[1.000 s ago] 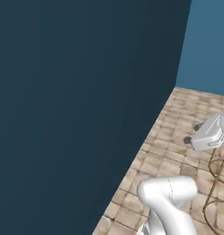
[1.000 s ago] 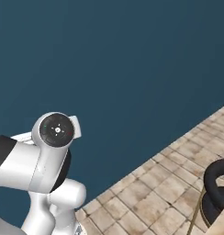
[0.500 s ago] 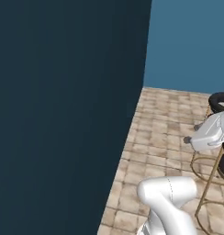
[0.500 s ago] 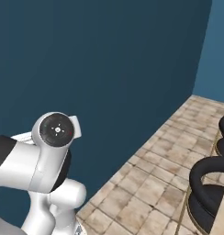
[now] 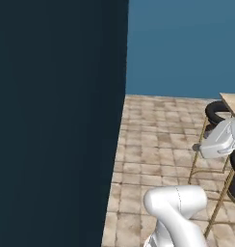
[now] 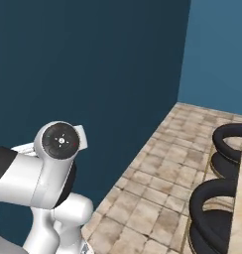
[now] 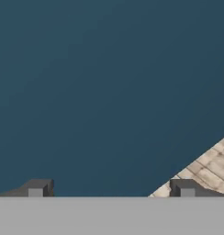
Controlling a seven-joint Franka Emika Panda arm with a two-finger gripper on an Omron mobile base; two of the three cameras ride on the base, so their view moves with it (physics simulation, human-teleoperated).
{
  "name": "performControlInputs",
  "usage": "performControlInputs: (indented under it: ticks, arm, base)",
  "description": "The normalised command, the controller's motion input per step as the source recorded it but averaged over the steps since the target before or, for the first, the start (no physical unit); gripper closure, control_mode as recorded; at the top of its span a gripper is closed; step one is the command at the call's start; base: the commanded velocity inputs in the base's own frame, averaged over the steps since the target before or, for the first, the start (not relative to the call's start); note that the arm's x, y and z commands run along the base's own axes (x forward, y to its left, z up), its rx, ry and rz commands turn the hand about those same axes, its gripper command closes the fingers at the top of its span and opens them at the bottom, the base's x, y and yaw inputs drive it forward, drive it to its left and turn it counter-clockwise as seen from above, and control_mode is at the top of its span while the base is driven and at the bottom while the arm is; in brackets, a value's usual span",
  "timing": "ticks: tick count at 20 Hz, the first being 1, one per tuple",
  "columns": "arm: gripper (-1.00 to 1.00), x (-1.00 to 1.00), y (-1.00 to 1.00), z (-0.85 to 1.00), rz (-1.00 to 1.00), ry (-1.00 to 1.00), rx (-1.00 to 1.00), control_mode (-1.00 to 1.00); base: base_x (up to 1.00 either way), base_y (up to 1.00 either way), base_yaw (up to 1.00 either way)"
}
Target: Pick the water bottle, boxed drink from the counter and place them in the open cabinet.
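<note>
Wide-open, empty tool point(image 7: 111, 189) faces a smooth dark blue wall point(image 7: 109, 82) above a mottled beige tiled floor point(image 7: 210, 167); black round stools point(image 6: 219, 218) nearby.

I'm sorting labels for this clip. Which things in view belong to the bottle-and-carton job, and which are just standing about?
Of the job:
- gripper, open and holding nothing
- a corner of beige counter

Just standing about:
- dark blue wall
- tiled floor
- black-cushioned stools with brass legs
</note>
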Motion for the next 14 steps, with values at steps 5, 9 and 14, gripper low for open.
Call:
performControlInputs:
  ticks: [5,9,14]
  arm:
    - [-1.0,0.0,0.0,0.0,0.0,0.0,0.0,1.0]
    - [-1.0,0.0,0.0,0.0,0.0,0.0,0.0,1.0]
    - [-1.0,0.0,0.0,0.0,0.0,0.0,0.0,1.0]
  base:
    - [0.78,0.1,-0.26]
    - [0.76,0.11,-0.31]
    - [0.81,0.1,-0.24]
